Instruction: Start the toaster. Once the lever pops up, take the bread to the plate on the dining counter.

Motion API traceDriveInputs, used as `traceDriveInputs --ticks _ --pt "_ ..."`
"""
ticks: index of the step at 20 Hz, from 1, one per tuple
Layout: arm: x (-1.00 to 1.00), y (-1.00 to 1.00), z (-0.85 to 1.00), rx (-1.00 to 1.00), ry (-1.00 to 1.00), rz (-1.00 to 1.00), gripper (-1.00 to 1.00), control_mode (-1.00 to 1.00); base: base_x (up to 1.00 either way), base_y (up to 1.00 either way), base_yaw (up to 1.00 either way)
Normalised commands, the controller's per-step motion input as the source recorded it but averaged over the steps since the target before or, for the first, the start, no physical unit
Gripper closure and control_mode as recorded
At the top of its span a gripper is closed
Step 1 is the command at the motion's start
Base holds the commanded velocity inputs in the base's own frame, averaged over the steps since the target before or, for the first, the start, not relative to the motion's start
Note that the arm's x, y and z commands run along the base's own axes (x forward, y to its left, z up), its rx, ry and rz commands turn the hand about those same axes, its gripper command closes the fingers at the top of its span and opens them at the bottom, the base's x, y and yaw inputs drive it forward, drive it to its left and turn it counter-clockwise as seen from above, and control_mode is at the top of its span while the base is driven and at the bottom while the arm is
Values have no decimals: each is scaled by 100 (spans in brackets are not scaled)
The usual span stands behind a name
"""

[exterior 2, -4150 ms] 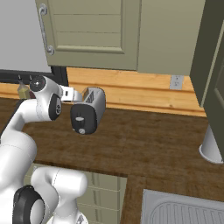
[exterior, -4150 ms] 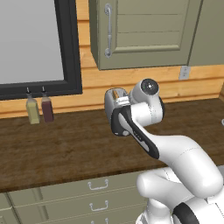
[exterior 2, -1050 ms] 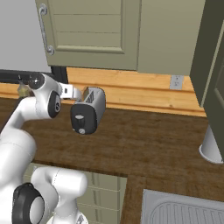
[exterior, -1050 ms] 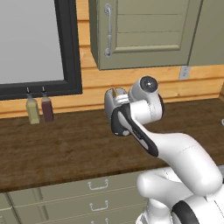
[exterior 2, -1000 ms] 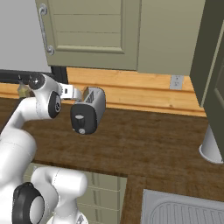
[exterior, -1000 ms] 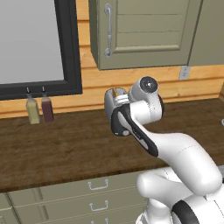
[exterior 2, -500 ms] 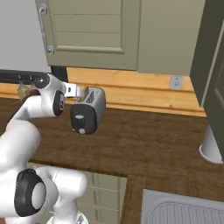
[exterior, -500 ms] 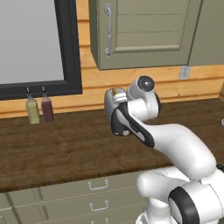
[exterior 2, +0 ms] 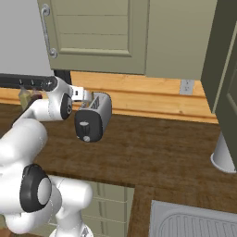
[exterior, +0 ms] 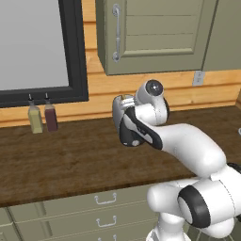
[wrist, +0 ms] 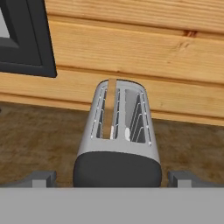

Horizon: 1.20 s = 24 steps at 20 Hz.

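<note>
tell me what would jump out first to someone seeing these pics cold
Most striking is the toaster on the brown wood counter against the plank wall, with the bread standing in its left slot in the hand view. The gripper sits at its black end panel, fingertips spread to either side. Farther left on the counter, two small bottles stand under the dark-framed window.

The toaster (wrist: 117, 140) has a smooth silvery metal-looking shell and a glossy black end panel. The bread (wrist: 109, 114) looks matt tan. The desk (exterior 2: 166, 152) is dark wood-grain, the wall (wrist: 144, 52) pale planked wood, and the cabinet doors (exterior: 155, 33) matt olive.
</note>
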Motion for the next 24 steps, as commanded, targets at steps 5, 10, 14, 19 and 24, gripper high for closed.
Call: traceDriveInputs --ticks 5,10,14,19,24 --pt "14 0 -16 0 0 1 -100 -100 0 0 0" --pt "11 0 -12 0 0 0 -100 -100 0 0 0" --pt "13 0 -16 0 0 0 -100 -100 0 0 0" --pt "16 0 -7 0 0 0 -100 -100 0 0 0" --pt "13 1 -2 0 0 0 -100 -100 0 0 0"
